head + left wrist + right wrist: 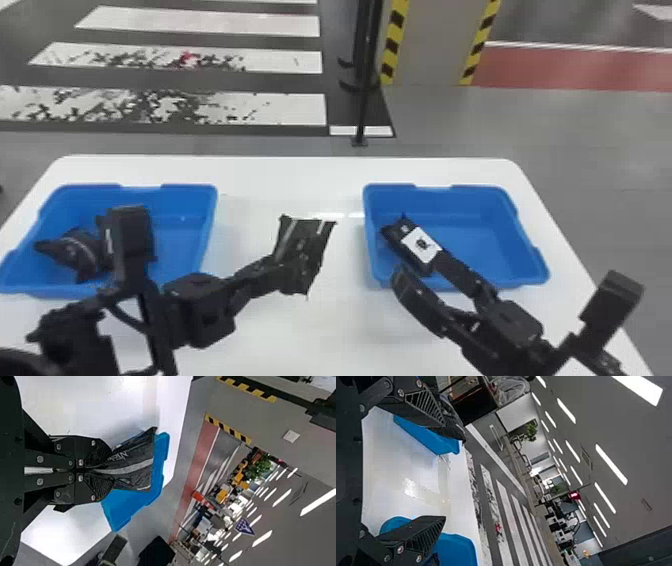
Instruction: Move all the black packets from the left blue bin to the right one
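Observation:
My left gripper (pixel 284 274) is shut on a black packet (pixel 310 245), held over the white table between the two bins. In the left wrist view, my left gripper (pixel 106 471) pinches the narrow end of that packet (pixel 136 464), which fans out past the fingertips. Inside the left blue bin (pixel 175 200) lies a dark packet (pixel 82 252), partly hidden by the left arm. A black packet with a white label (pixel 401 232) rests at the left side of the right blue bin (pixel 480 190). My right gripper (pixel 419 271) is over that bin's near-left corner; in the right wrist view my right gripper (pixel 443 471) has its fingers wide apart.
Both bins stand on a white table (pixel 290 172), with bare tabletop between them. The left arm crosses the near wall of the left bin, and the right arm comes in over the near edge of the right bin. A dark pole (pixel 367 95) stands beyond the table.

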Available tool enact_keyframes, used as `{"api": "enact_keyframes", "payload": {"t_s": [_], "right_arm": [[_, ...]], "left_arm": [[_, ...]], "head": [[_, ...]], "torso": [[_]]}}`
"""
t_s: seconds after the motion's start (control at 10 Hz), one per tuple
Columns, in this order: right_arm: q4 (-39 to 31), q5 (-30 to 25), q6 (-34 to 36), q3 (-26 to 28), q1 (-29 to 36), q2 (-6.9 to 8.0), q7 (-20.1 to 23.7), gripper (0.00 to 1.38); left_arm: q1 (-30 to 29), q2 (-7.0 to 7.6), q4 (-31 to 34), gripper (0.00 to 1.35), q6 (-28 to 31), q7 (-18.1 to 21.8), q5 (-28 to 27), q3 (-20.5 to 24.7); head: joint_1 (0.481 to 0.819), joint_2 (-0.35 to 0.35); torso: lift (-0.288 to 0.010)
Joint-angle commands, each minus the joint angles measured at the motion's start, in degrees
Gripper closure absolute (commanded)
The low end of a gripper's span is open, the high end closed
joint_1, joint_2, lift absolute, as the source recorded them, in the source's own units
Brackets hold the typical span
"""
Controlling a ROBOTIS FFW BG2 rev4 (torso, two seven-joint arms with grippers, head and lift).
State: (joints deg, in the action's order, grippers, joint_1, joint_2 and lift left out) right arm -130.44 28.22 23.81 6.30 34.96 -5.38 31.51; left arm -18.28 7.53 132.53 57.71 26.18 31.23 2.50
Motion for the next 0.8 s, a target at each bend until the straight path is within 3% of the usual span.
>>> {"api": "enact_keyframes", "payload": {"t_s": [0.0,0.5,0.6,0.7], "right_arm": [[0.6,2.1,2.5,-0.9,-1.6,-0.51,0.1,0.20],[5.9,8.2,4.0,-2.9,-7.4,-1.92,0.2,0.21],[5.8,9.1,5.6,-2.9,-7.7,-2.09,0.2,0.30],[5.9,9.4,7.1,-2.9,-7.8,-2.09,0.1,0.84]], "left_arm": [[0.1,0.21,0.0,1.21,0.5,0.1,1.0,-2.4],[0.8,0.73,0.0,1.21,2.6,0.4,3.6,-7.9],[0.8,0.73,0.0,1.21,3.0,0.5,3.8,-8.2],[0.8,0.73,0.0,1.21,3.0,0.5,3.8,-8.1]], "head": [[0.695,-0.096],[0.695,-0.145],[0.695,-0.158],[0.695,-0.163]], "torso": [[-0.140],[-0.140],[-0.140],[-0.140]]}}
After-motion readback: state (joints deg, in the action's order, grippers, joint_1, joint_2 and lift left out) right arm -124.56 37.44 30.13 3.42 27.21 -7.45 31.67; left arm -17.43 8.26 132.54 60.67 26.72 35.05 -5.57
